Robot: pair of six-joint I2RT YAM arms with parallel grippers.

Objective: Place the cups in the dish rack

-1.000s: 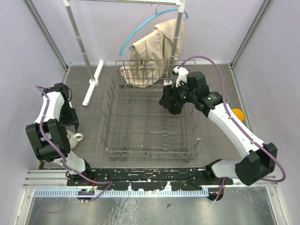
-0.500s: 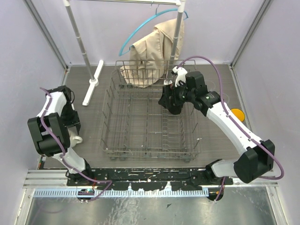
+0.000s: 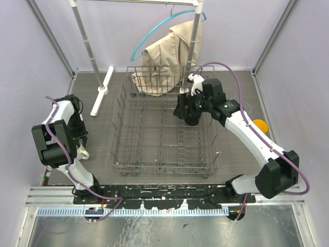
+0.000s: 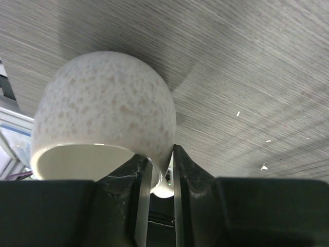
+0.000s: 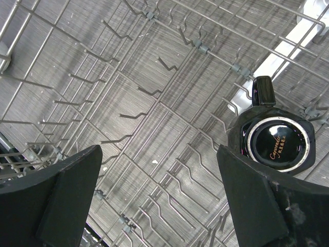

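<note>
Left fingers (image 4: pixel 134 198) close on the rim of the white mug (image 4: pixel 103 113); right fingers (image 5: pixel 54 198) stand wide apart over the dish rack (image 3: pixel 164 165).
The rim is partly hidden between the left fingers, and from above the left arm covers the mug except a small white piece, near the left edge of the worktop (image 4: pixel 247 77). Below the right fingers the black mug (image 5: pixel 277 140) sits bottom up in the rack, bare tines beside it. The yellow mug (image 3: pixel 260 125), outside the rack, is half covered by the right forearm.
</note>
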